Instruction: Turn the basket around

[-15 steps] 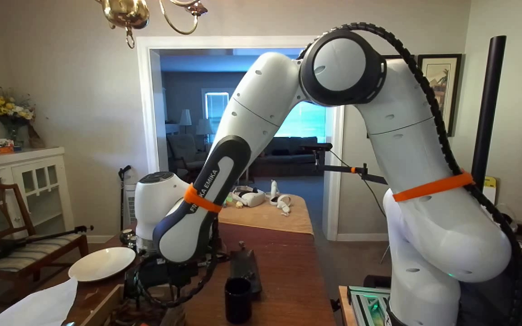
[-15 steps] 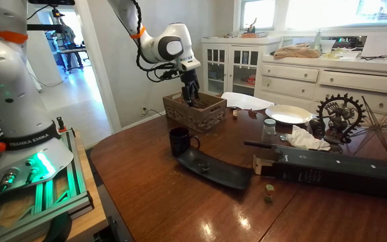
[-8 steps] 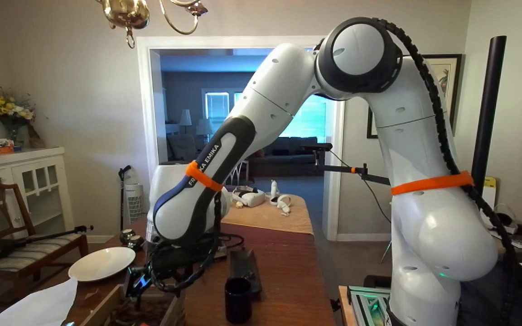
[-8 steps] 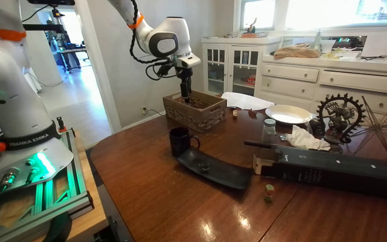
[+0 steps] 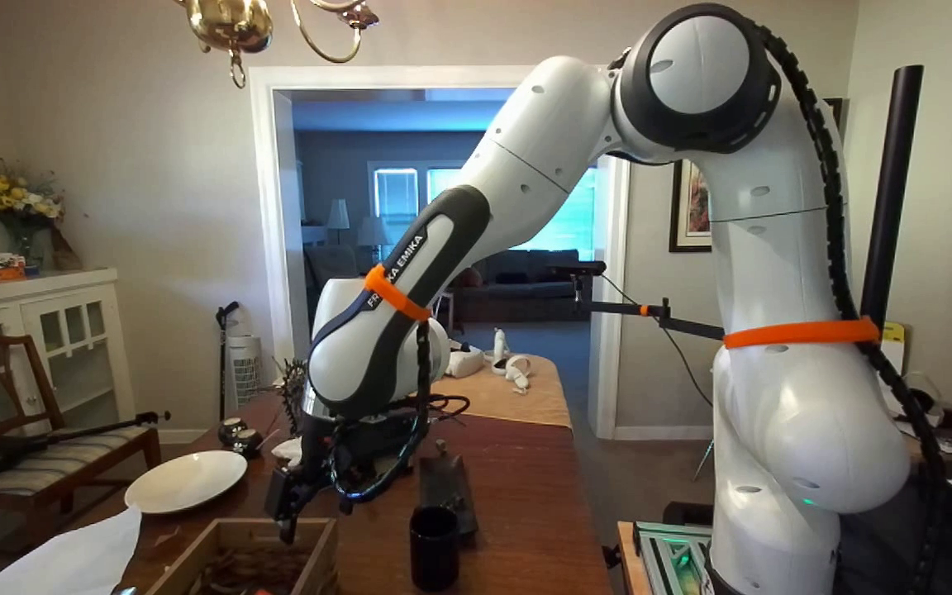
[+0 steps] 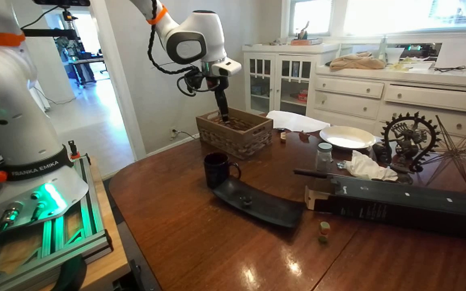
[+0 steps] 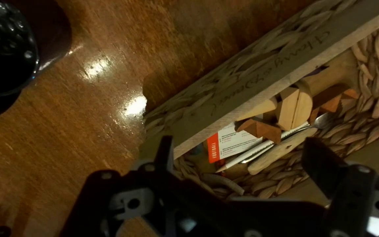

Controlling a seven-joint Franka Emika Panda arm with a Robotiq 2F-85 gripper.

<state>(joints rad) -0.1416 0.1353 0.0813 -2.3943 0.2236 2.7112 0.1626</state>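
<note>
The brown basket (image 6: 237, 139) stands on the table with wooden rims and woven sides. It shows in both exterior views, cut off by the lower edge in an exterior view (image 5: 323, 549). In the wrist view the basket (image 7: 242, 89) lies diagonally, with wooden pieces, a card, a pencil and a spoon inside. My gripper (image 7: 237, 144) is open, with nothing between its fingers. It is tilted over one end of the basket in both exterior views (image 5: 287, 525) (image 6: 224, 115). One finger overlaps the wall with writing, the other the opposite side. Whether they touch the basket I cannot tell.
A dark mug (image 6: 216, 169) stands near the basket, touching or almost touching a black curved tray (image 6: 261, 202). A white plate (image 6: 348, 137), a white paper (image 6: 297, 121), a glass jar (image 6: 323, 157) and a long black box (image 6: 395, 206) are also on the table.
My arm has drawn back and the gripper has risen, turned and tilted, moving from over the basket's inside toward its end by the mug. The basket has not visibly moved.
</note>
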